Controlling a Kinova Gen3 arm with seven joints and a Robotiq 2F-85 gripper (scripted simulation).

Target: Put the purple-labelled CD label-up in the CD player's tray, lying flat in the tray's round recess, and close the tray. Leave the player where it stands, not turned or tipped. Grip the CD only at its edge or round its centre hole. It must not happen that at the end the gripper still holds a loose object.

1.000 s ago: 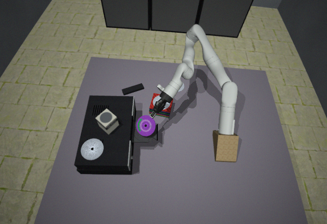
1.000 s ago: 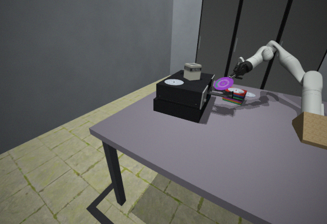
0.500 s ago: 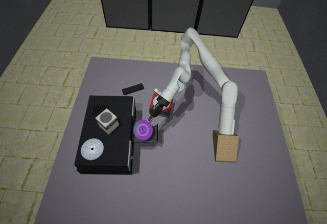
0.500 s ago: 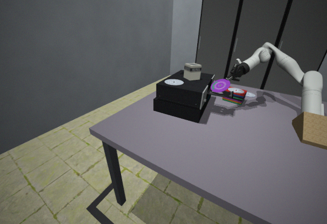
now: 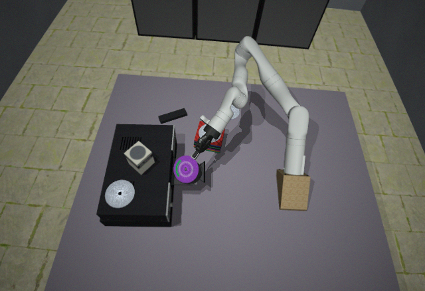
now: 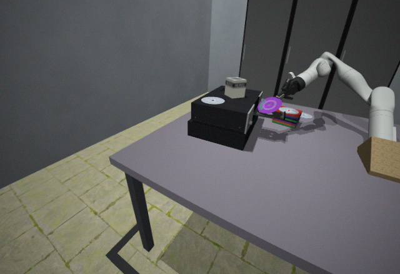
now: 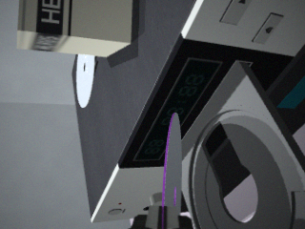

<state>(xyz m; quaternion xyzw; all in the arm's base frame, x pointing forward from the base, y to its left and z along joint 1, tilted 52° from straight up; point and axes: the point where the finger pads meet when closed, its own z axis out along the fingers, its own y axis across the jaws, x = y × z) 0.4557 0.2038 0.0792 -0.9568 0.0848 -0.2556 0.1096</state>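
The purple-labelled CD (image 5: pixel 183 169) (image 6: pixel 269 104) hangs label-up and slightly tilted just above the open tray (image 5: pixel 204 174) of the black CD player (image 5: pixel 137 191) (image 6: pixel 219 112). My gripper (image 5: pixel 195 155) (image 6: pixel 281 96) (image 7: pixel 164 217) is shut on the CD's rear edge. In the wrist view the CD (image 7: pixel 171 162) shows edge-on as a thin sliver. Beside it there is the grey tray (image 7: pixel 259 119) with its round recess, and the player's front display panel (image 7: pixel 176 110). The tray stands pulled out from the player's front, on the side facing the arm.
A beige box (image 5: pixel 138 156) (image 6: pixel 235 87) (image 7: pixel 76 24) and a silver CD (image 5: pixel 117 193) (image 6: pixel 212 99) (image 7: pixel 83 81) lie on the player's top. A stack of coloured CD cases (image 5: pixel 219 143) (image 6: pixel 287 119) sits behind the tray. A black remote (image 5: pixel 172 115) lies further back. The arm's wooden base (image 5: pixel 293 190) stands to the right.
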